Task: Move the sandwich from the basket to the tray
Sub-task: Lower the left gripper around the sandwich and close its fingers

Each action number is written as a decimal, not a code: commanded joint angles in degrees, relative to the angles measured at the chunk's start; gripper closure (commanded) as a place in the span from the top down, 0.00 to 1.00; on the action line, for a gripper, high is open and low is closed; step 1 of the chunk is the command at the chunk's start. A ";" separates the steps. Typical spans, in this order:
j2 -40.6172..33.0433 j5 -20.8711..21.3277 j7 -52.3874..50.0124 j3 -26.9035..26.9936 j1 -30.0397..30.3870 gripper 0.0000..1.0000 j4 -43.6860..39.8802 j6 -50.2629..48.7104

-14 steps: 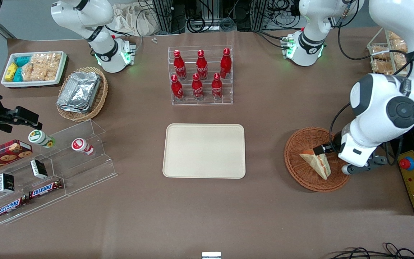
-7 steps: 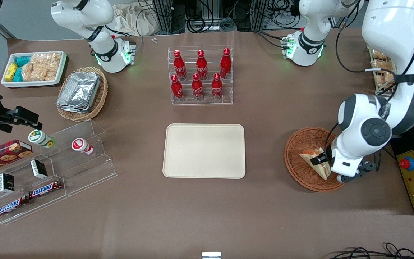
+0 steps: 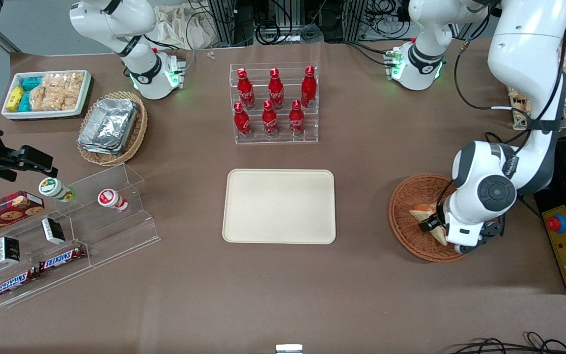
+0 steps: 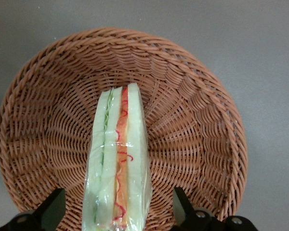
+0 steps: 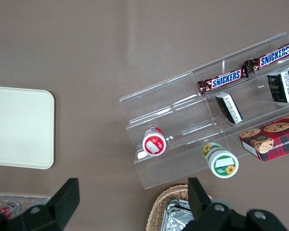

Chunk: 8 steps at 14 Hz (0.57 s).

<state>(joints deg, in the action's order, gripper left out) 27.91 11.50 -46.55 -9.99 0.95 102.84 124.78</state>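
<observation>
The sandwich (image 3: 423, 212) (image 4: 118, 159), a wrapped white-bread wedge with orange-red and pale layers, stands on its edge in the round reddish-brown basket (image 3: 403, 206) (image 4: 192, 110) at the working arm's end of the table. My left gripper (image 3: 434, 226) (image 4: 118, 211) is above the basket and open. One finger is on each side of the sandwich, with a gap between each finger and the wrapper. The gripper covers the sandwich's middle in the front view. The cream tray (image 3: 279, 205) (image 5: 19, 127) lies flat at the table's middle with nothing on it.
A clear rack of red bottles (image 3: 274, 103) stands farther from the front camera than the tray. A tan basket of foil containers (image 3: 111, 127), a white tray of snacks (image 3: 46, 93) and a clear snack shelf (image 3: 67, 231) are toward the parked arm's end. A yellow emergency-stop box (image 3: 565, 246) sits beside the basket.
The left arm moved down toward the basket, and its gripper came closer to the sandwich. The sandwich and basket have not moved.
</observation>
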 commanded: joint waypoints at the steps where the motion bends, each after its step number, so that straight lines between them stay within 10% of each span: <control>1: 1.52 1.42 -2.66 -0.12 0.11 1.00 -0.36 0.90; 4: 2.84 1.42 -4.51 -0.21 0.28 0.97 -0.62 0.99; 5: 2.85 1.33 -4.60 -0.21 0.28 0.77 -0.71 1.34; 7: 2.85 0.98 -6.52 -0.21 0.28 0.00 -0.80 1.70; 8: 2.93 0.89 -6.97 -0.21 0.28 0.00 -1.23 1.78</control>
<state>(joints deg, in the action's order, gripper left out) 30.49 11.52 -50.98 -9.96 1.03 102.78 126.12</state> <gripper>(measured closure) 0.207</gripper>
